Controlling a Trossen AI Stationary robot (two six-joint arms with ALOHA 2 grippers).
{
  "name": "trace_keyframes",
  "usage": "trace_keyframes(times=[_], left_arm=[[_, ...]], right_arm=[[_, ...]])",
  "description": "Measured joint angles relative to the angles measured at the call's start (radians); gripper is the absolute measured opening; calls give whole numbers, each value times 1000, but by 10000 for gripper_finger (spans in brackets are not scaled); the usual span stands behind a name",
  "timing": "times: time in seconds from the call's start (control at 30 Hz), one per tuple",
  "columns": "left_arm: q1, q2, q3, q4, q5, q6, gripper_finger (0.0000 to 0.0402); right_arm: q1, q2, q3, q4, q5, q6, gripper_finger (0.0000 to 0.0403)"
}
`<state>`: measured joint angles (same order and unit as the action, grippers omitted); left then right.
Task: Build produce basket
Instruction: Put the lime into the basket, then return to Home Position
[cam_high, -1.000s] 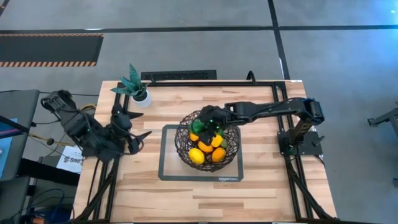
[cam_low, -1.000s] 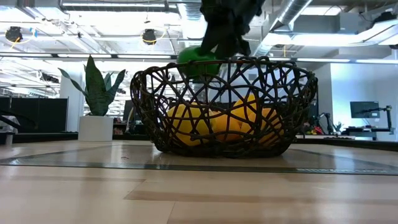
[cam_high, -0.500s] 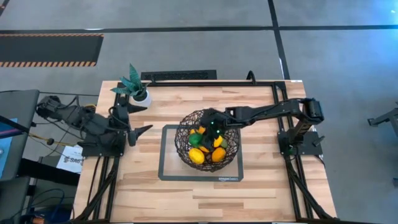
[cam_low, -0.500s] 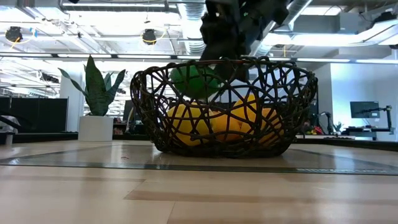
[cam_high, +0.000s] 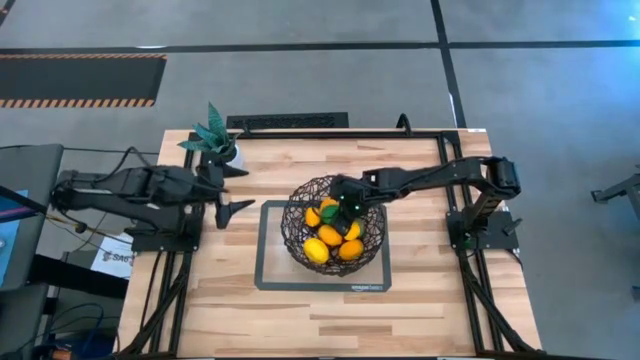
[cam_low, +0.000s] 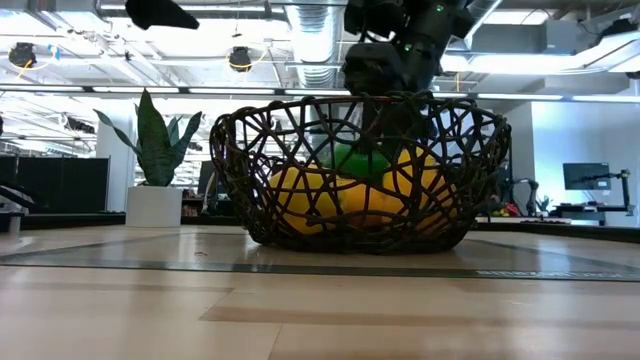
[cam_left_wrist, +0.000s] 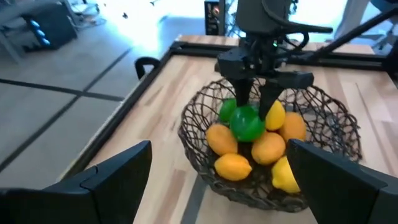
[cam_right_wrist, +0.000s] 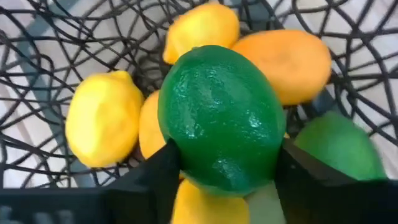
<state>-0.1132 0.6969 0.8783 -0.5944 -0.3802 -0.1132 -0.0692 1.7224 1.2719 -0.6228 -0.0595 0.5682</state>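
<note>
The dark wire basket (cam_high: 292, 226) stands on a grey-framed mat (cam_high: 268, 272) at the table's middle. Orange and yellow produce (cam_high: 318, 250) lies in it, along with a paler green fruit (cam_right_wrist: 339, 146). My right gripper (cam_left_wrist: 255, 106) reaches down into the basket from the right, shut on a dark green lime (cam_right_wrist: 217, 118) just above the heap. Whether the lime rests on the fruit below, I cannot tell. My left gripper (cam_high: 233, 190) hovers open over the table's left part, pointing at the basket, with nothing between its fingers. My right gripper pinches the lime's two opposite sides (cam_right_wrist: 177, 155) between its two fingers (cam_left_wrist: 241, 93), near their free ends. The fingers slant down from above and from the table's right. The lime (cam_left_wrist: 247, 122) sits between the fingertips, inside the basket and under its rim (cam_low: 300, 105).
A teal-leaved plant in a white pot (cam_high: 222, 145) stands at the far left corner, close to my left gripper. Black frame rails (cam_high: 300, 122) run along the table's far edge and sides. Bare wood lies near the front edge (cam_high: 330, 320).
My right gripper has sunk with the lime from rim height down into the basket, onto the heap of fruit. My left gripper has shifted slightly toward the table's far side and right, and, still open, has turned to face the basket.
</note>
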Motion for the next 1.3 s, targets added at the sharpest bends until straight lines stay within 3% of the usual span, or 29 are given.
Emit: trace_keyframes(times=[0.2,0.3,0.6,0.93,1.03,1.1,1.3], left_arm=[[23,4,0,-61,37,-33,359],[23,0,0,-95,40,-63,359],[23,1,0,-115,45,-77,359],[23,1,0,-114,45,-83,359],[23,1,0,-115,45,-79,359],[23,1,0,-121,45,-78,359],[23,1,0,-136,45,-78,359]], right_arm=[[11,0,1,25,6,37,354],[11,-3,1,28,5,59,388],[46,-9,96,-31,-47,-23,348],[112,-2,135,-27,-76,26,340],[140,1,133,-55,-75,43,312],[159,0,134,-63,-66,44,268],[191,-12,134,-113,-36,-9,31]])
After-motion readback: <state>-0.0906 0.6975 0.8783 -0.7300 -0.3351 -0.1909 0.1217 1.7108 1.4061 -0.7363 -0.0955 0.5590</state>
